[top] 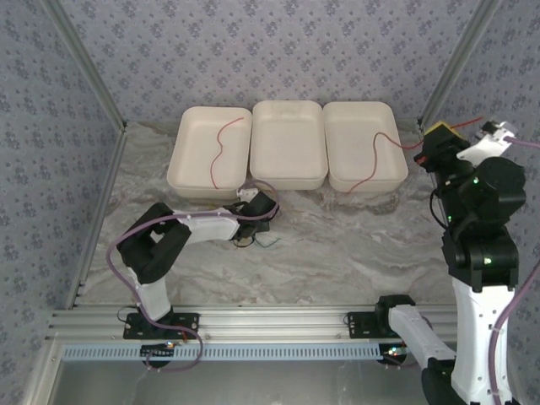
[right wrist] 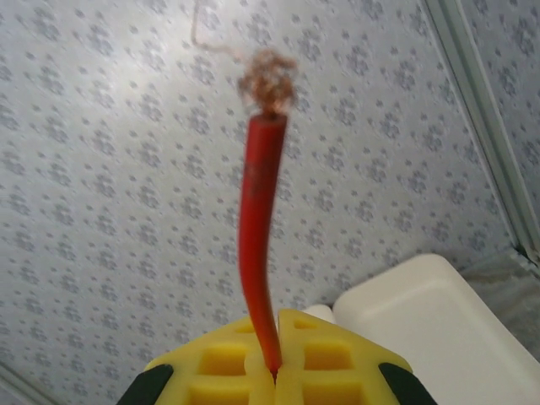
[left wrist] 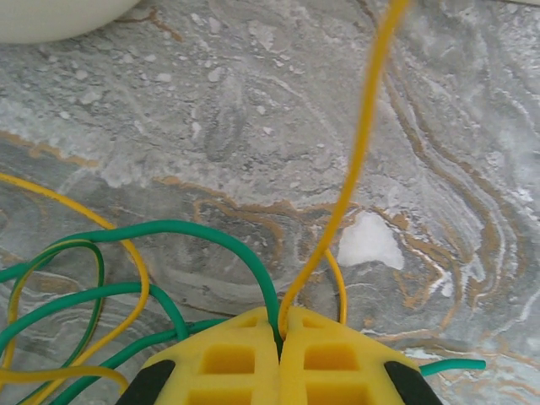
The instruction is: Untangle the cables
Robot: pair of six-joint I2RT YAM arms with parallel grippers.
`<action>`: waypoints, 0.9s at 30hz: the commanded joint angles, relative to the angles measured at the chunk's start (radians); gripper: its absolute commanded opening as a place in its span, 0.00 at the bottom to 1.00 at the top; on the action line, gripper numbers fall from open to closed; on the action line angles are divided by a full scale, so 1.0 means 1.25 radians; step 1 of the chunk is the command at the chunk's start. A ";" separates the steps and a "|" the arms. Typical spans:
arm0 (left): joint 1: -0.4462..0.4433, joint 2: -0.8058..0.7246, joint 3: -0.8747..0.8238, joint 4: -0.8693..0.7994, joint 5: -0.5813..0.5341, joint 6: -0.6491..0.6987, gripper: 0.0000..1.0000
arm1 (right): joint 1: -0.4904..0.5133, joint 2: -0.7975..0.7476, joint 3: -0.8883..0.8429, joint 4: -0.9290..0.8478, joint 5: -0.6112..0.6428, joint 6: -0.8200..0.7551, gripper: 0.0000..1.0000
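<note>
Three white trays [top: 288, 143] sit just beyond the tangled cables [left wrist: 169, 225].

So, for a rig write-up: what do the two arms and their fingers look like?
The left arm and right arm both have white links, black joints and a trailing lilac cable. The right shows green lights. The fingers are yellow blocks with square recesses, black at the base.

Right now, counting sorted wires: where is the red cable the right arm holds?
In the top view, the thin red cable trails from the rightmost white tray to the right fingers, shut on it at far right.
</note>
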 commanded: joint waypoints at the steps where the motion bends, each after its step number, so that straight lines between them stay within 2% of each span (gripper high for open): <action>1: -0.001 -0.005 -0.010 0.017 0.081 -0.006 0.00 | -0.006 0.026 0.046 -0.021 -0.065 0.019 0.00; 5: -0.018 -0.105 -0.007 0.025 0.085 0.015 0.12 | -0.006 0.019 -0.004 0.010 -0.125 0.019 0.00; 9: -0.043 -0.215 0.015 0.007 0.088 0.055 0.54 | -0.004 0.025 -0.024 0.009 -0.176 0.004 0.00; 10: -0.051 -0.248 0.017 0.006 0.084 0.065 0.58 | -0.004 0.025 -0.029 0.008 -0.188 0.002 0.00; 14: -0.074 -0.370 0.013 0.006 0.078 0.107 0.64 | -0.002 0.025 -0.043 0.018 -0.249 0.002 0.00; 18: -0.077 -0.438 0.019 0.026 0.163 0.167 0.68 | 0.007 0.030 -0.050 0.007 -0.300 0.007 0.00; 23: -0.093 -0.407 0.072 0.039 0.327 0.252 0.67 | 0.029 0.024 -0.069 0.002 -0.327 0.002 0.00; 27: -0.129 -0.347 0.119 0.025 0.360 0.293 0.68 | 0.051 0.025 -0.085 0.003 -0.334 0.001 0.00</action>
